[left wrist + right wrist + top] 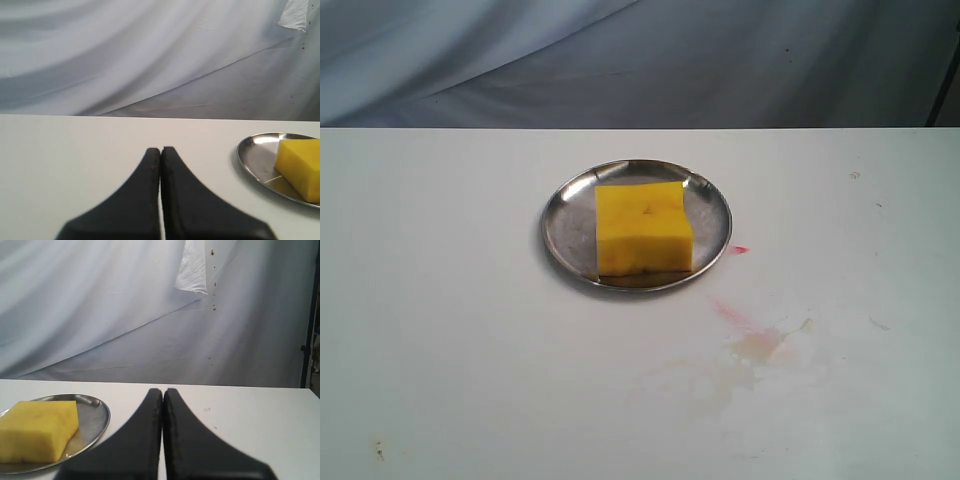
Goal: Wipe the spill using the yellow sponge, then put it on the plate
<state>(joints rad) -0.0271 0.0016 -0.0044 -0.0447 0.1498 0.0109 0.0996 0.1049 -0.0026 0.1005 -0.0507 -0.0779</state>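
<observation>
The yellow sponge (643, 229) lies flat inside the steel plate (565, 225) in the middle of the white table. It shows too in the left wrist view as the sponge (301, 167) on the plate (255, 155), and in the right wrist view as the sponge (37, 430) on the plate (92, 417). The spill (760, 346) is a faint tan stain in front of the plate and to its right. My left gripper (160, 150) is shut and empty, high over bare table. My right gripper (163, 391) is shut and empty too. Neither arm appears in the exterior view.
Small pink-red smears (739, 249) mark the table beside the plate's right rim and near the spill. A grey cloth backdrop (640, 60) hangs behind the table's far edge. A few small specks (855, 175) dot the right side of the table.
</observation>
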